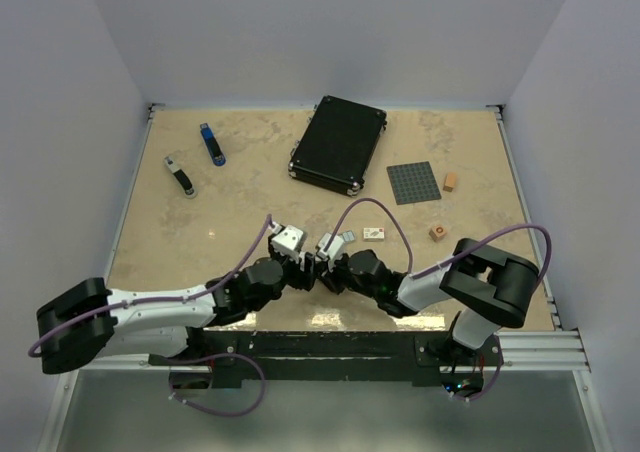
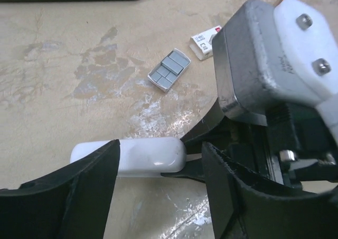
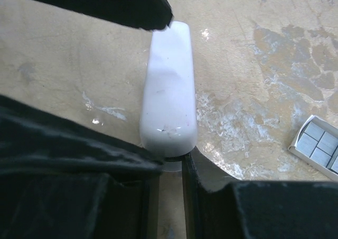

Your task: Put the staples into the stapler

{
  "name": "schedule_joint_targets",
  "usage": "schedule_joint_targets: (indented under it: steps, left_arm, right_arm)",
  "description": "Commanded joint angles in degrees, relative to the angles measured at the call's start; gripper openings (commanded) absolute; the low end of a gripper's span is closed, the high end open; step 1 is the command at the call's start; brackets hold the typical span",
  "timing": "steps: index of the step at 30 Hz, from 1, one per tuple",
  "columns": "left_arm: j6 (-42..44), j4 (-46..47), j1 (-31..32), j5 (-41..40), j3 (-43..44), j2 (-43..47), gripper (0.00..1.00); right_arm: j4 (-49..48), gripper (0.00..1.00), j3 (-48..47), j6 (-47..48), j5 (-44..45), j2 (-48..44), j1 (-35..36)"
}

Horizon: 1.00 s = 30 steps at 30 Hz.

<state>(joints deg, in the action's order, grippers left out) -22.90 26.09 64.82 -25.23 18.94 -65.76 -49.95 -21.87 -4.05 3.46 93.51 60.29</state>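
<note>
Now, staples: grey strips lying side by side in a small open tray on the tabletop. In the top view they are at about 2 o'clock from where the two pincers meet, and nothing touches them.
Staples box: a flat white carton with red print, just beside the tray at its 3 o'clock.
How the strips will handle: likely very light, smooth and stiff, yet brittle. A strip would probably snap along its length if bent or squeezed hard. They sit low in the tray, so lifting one looks fiddly.
Where to take hold: my judgement is across the long sides of one strip, near its middle, with a gentle pinch. Failing that, take the tray by its rim.
Stapler: white, with a rounded top, lying flat on the tabletop. It is probably rigid, with a slippery cover.
Right pincer: narrow, clamped on the stapler's dark end.
Left pincer: wide, with both fingers at one long side of the white cover. I cannot tell whether either finger touches it.
Farther out: a black case at 12 o'clock, and a wooden cube at 3 o'clock.
</note>
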Motion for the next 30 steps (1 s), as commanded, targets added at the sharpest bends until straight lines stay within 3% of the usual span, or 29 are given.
schedule_joint_targets:
  steps: [1, 6, 9, 16, 21, 30]
  left_arm:
    - [-6.20, -0.85, 3.48, 1.97, 1.62, 9.23, 0.72]
    - [-6.28, -14.55, -1.61, -2.01, 4.52, 20.20, 0.80]
    - [-6.64, -22.02, -9.68, -0.78, 6.89, 24.87, 0.83]
    - [-2.16, -38.28, -16.30, -3.24, 17.00, 29.37, 0.88]
    - [4.77, -41.99, -17.00, -8.06, 21.31, 32.26, 0.89]
    - [14.54, -42.52, -17.09, -16.15, 20.70, 36.57, 0.91]
  right_arm:
    - [-2.43, 0.09, -1.51, -0.95, 2.07, -1.49, -0.26]
    - [-0.24, 0.25, -1.25, -2.27, 2.25, -3.33, -0.26]
    - [3.10, 0.37, -1.77, -3.41, 2.42, -5.53, -0.26]
    - [18.27, 0.61, -4.14, -5.79, 1.90, -14.31, -0.26]
    - [37.50, 0.61, -13.62, -6.41, 2.95, -19.51, -0.26]
    - [63.72, 0.55, -32.88, -5.35, 3.65, -10.56, -0.18]
